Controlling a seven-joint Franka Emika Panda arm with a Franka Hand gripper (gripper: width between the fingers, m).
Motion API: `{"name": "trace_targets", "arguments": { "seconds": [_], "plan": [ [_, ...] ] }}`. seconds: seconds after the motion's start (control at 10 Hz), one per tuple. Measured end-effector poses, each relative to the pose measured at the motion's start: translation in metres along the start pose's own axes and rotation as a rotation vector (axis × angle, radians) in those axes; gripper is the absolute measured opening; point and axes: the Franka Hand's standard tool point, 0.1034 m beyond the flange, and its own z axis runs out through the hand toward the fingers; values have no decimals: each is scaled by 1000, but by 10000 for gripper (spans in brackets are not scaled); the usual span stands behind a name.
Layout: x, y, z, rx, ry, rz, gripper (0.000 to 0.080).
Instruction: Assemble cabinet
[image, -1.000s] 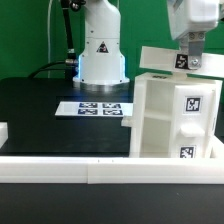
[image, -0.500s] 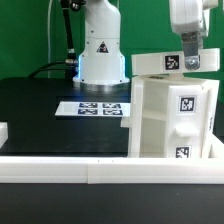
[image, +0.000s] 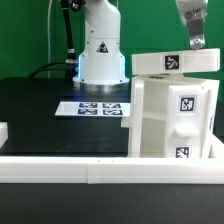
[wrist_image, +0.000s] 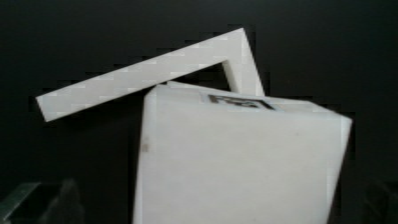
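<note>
In the exterior view the large white plastic box-like cabinet (image: 165, 118) stood on the black bench (image: 40, 110) toward the exterior view's right, just behind the low white rail (image: 60, 168) along the front edge. A flat white tagged panel (image: 175, 63) lay across its top, a little tilted and not plainly square to the walls below. The jaws hung just above that panel, apart from it and grasping nothing. The arm's white base (image: 100, 50) and the marker board (image: 95, 107) were well apart from the cabinet, toward the exterior view's left. The likeliest trouble, as I judged it, was the panel: if it only rested loosely, a brush from the jaws or a nudge to the body could slide it askew or tip it off. A careless descent could also press on one end and lever the other up. In the wrist view the cabinet (wrist_image: 240, 160) filled the middle as a broad white face with a dark tag (wrist_image: 237, 100), and a thin white strip (wrist_image: 143, 75) angled beyond it. Which surface was panel and which was body I could not tell through the blur. One dark finger (wrist_image: 50, 202) showed far off to the side, so the jaws read as released and spread wide, with the cabinet directly beneath them.
</note>
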Motion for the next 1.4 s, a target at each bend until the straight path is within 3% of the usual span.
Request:
{"name": "trace_targets", "arguments": {
  "seconds": [0.3, 0.4, 0.7, 1.1, 1.4],
  "plan": [
    [-1, 1, 0, -2, -8, -30, 797],
    [-2, 4, 2, -37, 4, -133, 797],
    [-5, 7, 2, -78, -11, -459, 797],
    [-6, 7, 2, -87, -20, -781, 797],
    [-6, 9, 1, -120, 1, -1118, 797]
  ]
}}
